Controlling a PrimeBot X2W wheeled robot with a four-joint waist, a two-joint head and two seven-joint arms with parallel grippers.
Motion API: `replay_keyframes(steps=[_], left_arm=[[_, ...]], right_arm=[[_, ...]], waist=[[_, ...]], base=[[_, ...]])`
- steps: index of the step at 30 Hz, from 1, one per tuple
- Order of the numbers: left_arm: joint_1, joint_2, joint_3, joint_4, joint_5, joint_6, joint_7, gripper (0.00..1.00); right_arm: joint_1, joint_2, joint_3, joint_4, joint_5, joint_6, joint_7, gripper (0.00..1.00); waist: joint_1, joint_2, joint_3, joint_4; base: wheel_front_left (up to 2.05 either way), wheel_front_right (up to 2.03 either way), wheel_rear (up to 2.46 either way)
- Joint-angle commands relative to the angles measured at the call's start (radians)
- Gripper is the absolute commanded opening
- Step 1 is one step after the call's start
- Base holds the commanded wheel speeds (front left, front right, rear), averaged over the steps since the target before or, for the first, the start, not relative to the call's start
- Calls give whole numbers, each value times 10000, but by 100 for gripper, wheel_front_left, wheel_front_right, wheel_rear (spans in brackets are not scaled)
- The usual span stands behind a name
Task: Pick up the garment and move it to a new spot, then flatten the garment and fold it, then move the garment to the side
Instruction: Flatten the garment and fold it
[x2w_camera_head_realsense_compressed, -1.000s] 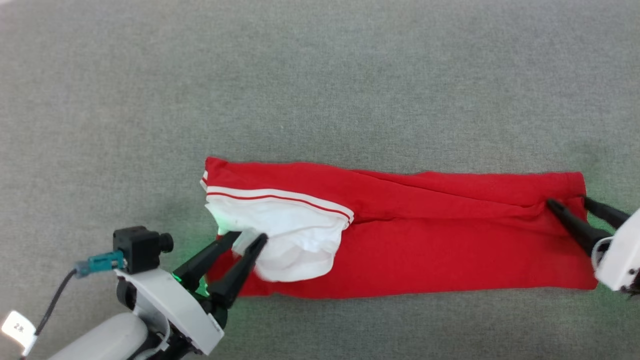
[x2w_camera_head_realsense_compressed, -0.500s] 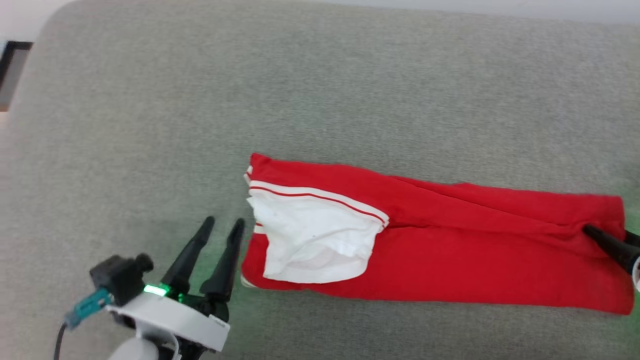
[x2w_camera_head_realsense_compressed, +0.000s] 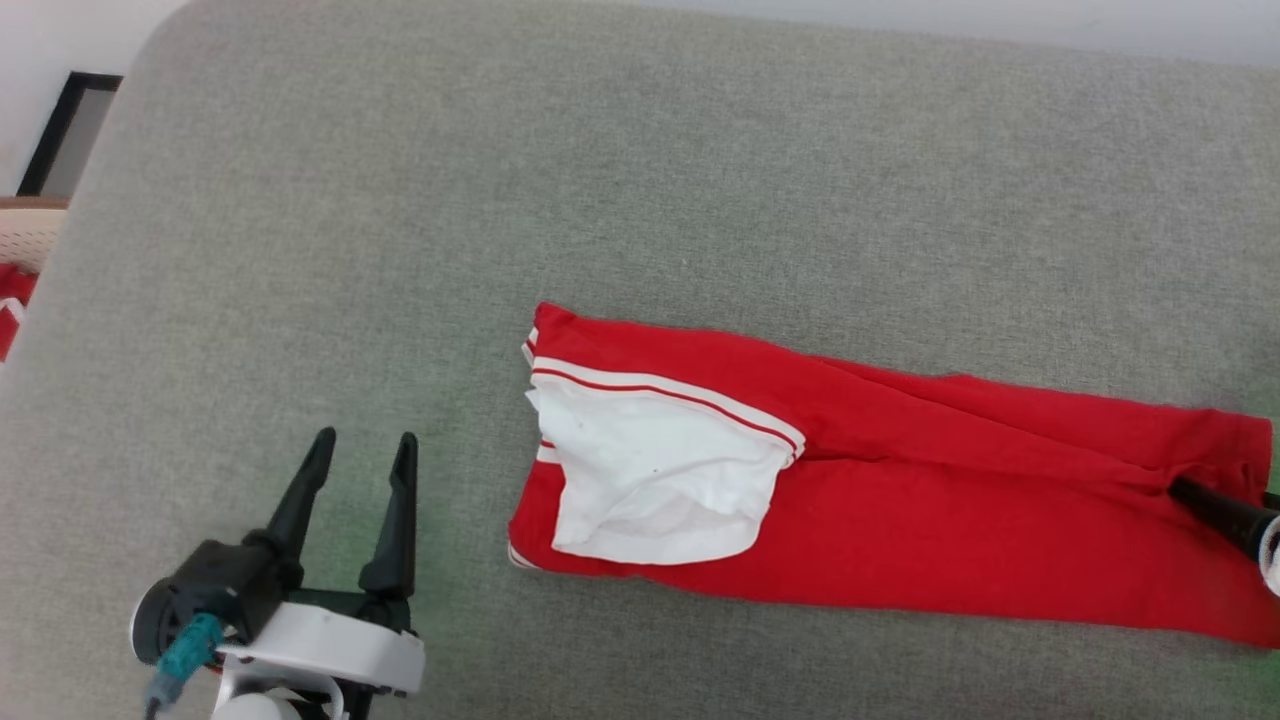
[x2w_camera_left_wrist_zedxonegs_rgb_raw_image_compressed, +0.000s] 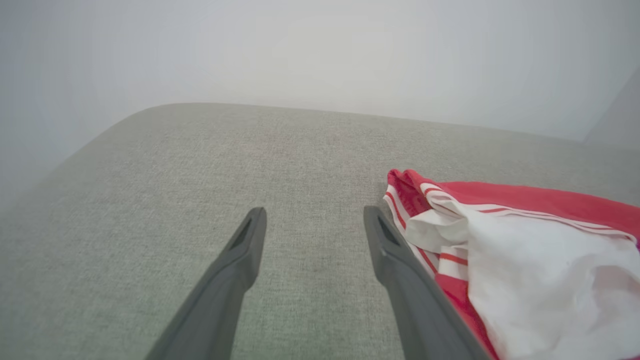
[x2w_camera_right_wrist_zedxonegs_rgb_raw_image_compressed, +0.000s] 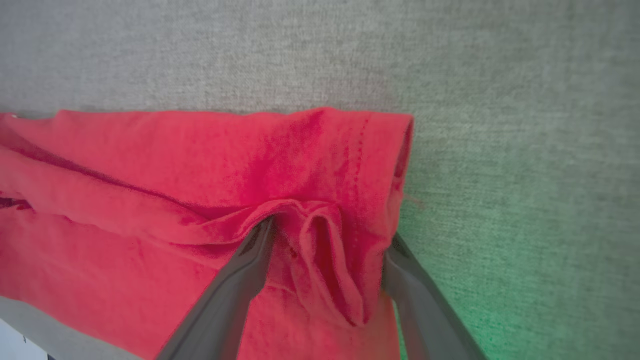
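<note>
- Currently the garment (x2w_camera_head_realsense_compressed: 900, 510) lies as a long red strip across the grey padded surface (x2w_camera_head_realsense_compressed: 600, 180), with its white sleeve (x2w_camera_head_realsense_compressed: 660, 480) loose on top at the left end.
- Right end effector (x2w_camera_right_wrist_zedxonegs_rgb_raw_image_compressed: 330, 232): jaws apart, straddling a pucker of hem, not clamped.
- Left end effector (x2w_camera_head_realsense_compressed: 366, 440): jaws apart, empty, just beside the sleeve end, off the cloth.
- Likely next is the cross fold. The right should close on the pucker, and the corner grip should catch the sleeve.

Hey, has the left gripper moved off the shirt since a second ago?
Yes. A second ago its fingertips were on the white sleeve; now the left gripper sits open to the left of the garment, clear of it.
</note>
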Motion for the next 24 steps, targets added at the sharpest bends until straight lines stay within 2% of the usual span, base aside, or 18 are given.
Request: replay_keyframes(steps=[1, 2, 3, 4, 6, 10, 16, 24], left_arm=[[129, -181, 208, -85, 433, 20, -6, 100], [139, -293, 363, -132, 685, 9, -7, 100], [153, -438, 498, -168, 834, -16, -7, 100], [166, -516, 633, -199, 1037, -40, -7, 100], [177, -705, 847, -275, 1255, -80, -7, 100], [170, -885, 1179, -394, 1507, -152, -7, 100], [86, -879, 1289, -675, 1963, -179, -7, 100], [-50, -868, 1345, -936, 2231, -187, -7, 100]], right_arm=[[317, 644, 617, 234, -58, 8, 323, 72], [267, 724, 680, 220, -96, 9, 325, 37], [225, 777, 713, 209, -139, 9, 312, 24], [178, 818, 748, 184, -157, 9, 296, 0], [49, 836, 658, 124, -163, 9, 104, 0], [-256, 472, 49, 83, -188, -6, -346, 0], [-676, 114, -1100, 46, -72, -5, -962, 0], [-774, -1061, -2771, 1133, -912, -3, -1879, 0]], waist=[[0, 0, 29, -34], [0, 0, 52, -59], [0, 0, 71, -81], [0, 0, 94, -108], [0, 0, 151, -189], [0, 0, 275, -380], [0, 0, 462, -748], [0, 0, 589, -1094]], base=[[0, 0, 0], [0, 0, 0], [0, 0, 0], [0, 0, 0], [0, 0, 0], [0, 0, 0], [0, 0, 0], [0, 0, 0]])
